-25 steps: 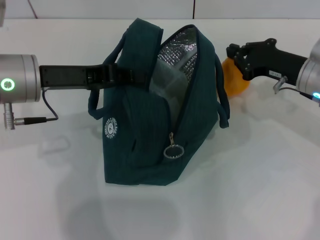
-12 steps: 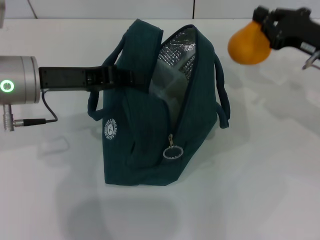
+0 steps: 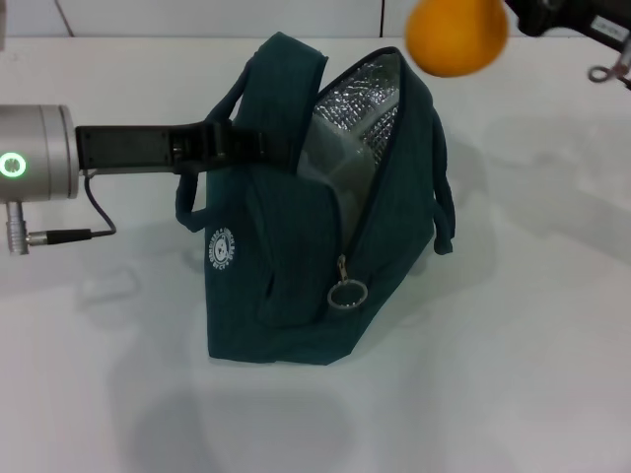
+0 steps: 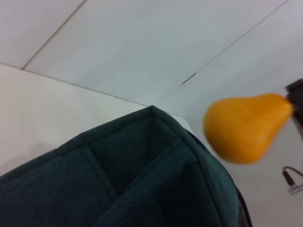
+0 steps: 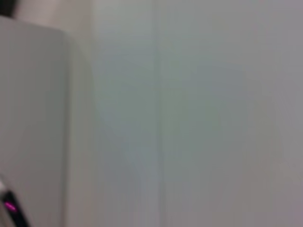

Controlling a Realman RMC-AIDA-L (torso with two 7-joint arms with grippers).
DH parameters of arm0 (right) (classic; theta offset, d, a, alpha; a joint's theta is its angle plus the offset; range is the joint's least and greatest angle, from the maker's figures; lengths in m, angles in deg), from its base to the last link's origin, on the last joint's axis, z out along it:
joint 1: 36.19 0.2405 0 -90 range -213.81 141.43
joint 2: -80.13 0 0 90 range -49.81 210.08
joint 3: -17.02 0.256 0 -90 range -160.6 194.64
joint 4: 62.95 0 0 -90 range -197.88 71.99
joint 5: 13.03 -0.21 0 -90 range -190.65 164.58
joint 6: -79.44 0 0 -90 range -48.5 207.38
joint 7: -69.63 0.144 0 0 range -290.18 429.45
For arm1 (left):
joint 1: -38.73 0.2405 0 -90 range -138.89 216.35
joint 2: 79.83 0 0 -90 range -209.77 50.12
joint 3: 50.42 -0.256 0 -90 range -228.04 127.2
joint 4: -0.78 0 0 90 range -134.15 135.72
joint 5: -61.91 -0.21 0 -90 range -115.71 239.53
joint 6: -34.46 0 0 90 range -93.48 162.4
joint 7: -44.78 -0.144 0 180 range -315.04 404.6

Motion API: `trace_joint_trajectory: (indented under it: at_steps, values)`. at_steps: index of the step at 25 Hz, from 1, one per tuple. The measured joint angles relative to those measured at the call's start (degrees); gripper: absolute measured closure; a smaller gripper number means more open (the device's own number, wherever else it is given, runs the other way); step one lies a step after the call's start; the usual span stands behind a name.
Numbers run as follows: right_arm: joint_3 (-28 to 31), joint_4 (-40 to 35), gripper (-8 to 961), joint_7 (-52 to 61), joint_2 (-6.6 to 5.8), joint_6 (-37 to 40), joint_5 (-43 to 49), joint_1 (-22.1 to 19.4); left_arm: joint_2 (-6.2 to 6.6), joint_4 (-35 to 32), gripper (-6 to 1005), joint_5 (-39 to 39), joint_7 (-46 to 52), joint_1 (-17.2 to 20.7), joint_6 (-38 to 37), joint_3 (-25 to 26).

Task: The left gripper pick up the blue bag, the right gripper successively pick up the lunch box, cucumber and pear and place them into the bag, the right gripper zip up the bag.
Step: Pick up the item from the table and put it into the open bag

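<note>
The blue bag (image 3: pixel 296 256) stands on the white table with its mouth open and silver lining (image 3: pixel 360 99) showing. My left gripper (image 3: pixel 264 148) reaches in from the left and is shut on the bag's left rim. A pale clear shape, likely the lunch box (image 3: pixel 330 163), shows inside; the cucumber is hidden. My right gripper (image 3: pixel 518 14), at the top edge, is shut on the narrow end of the orange pear (image 3: pixel 456 34), held in the air just above and right of the bag's opening. The left wrist view shows the bag (image 4: pixel 142 189) and the pear (image 4: pixel 244 127) above it.
The metal ring zipper pull (image 3: pixel 346 295) hangs at the bag's front end. A handle (image 3: pixel 444 212) droops on the bag's right side. The left arm's cable (image 3: pixel 59 235) hangs in the air. The right wrist view shows pale surfaces and a dark part with a pink light.
My right gripper lifted the pear from the table at the bag's right, then carried it up and left to above the bag's opening. The left gripper and bag barely moved.
</note>
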Motion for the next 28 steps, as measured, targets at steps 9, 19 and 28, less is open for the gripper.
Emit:
trace_joint_trajectory:
  at_steps: [9,19,28]
  values:
    - [-4.16,0.56,932,3.97,0.54,5.29,-0.12,4.19,0.05,-0.20,961,0.37,0.00,-0.17,-0.01,0.00]
    - [-9.54,8.22,931,3.70,0.57,4.48,-0.78,6.32,0.04,-0.02,961,0.58,0.00,-0.67,0.29,0.00]
    - [-11.03,11.18,931,3.28,0.54,5.01,-0.44,5.92,0.04,0.11,961,0.60,0.00,-0.67,0.53,0.43]
